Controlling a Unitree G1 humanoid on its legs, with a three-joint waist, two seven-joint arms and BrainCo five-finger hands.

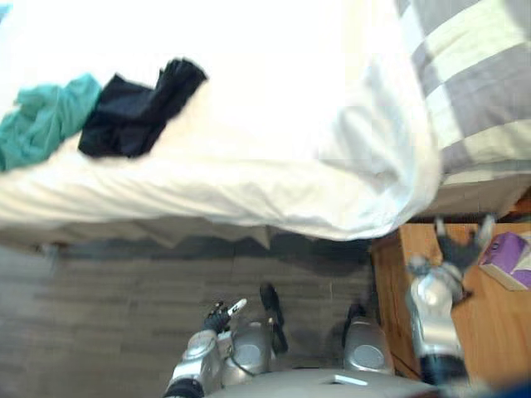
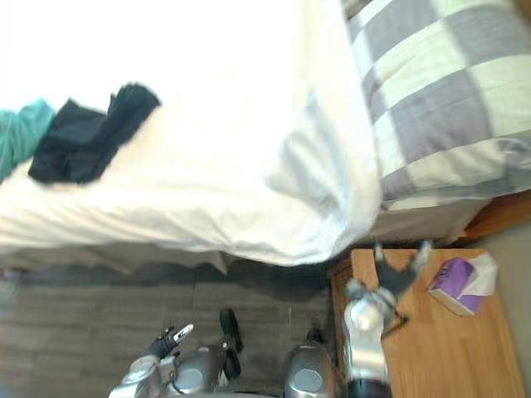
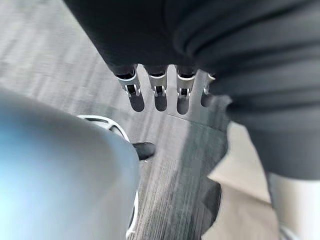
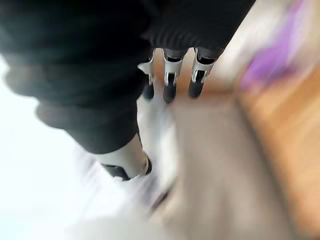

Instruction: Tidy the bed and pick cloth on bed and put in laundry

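Note:
A dark navy cloth [image 1: 137, 108] lies crumpled on the white bed [image 1: 274, 124] near its left side, with a teal cloth [image 1: 41, 123] touching it further left. My left hand [image 1: 218, 317] hangs low over the floor, well short of the bed's edge; its fingers [image 3: 160, 90] are straight and hold nothing. My right hand [image 1: 458, 247] is raised over the wooden nightstand [image 1: 489, 332], just below the bed's corner. Its fingers [image 4: 170, 82] are spread and empty.
A grey and white checked pillow [image 1: 473, 83] lies at the bed's right end. A purple tissue box [image 1: 508, 259] stands on the nightstand close to my right hand. Grey plank floor [image 1: 108, 315] runs along the bed's near edge.

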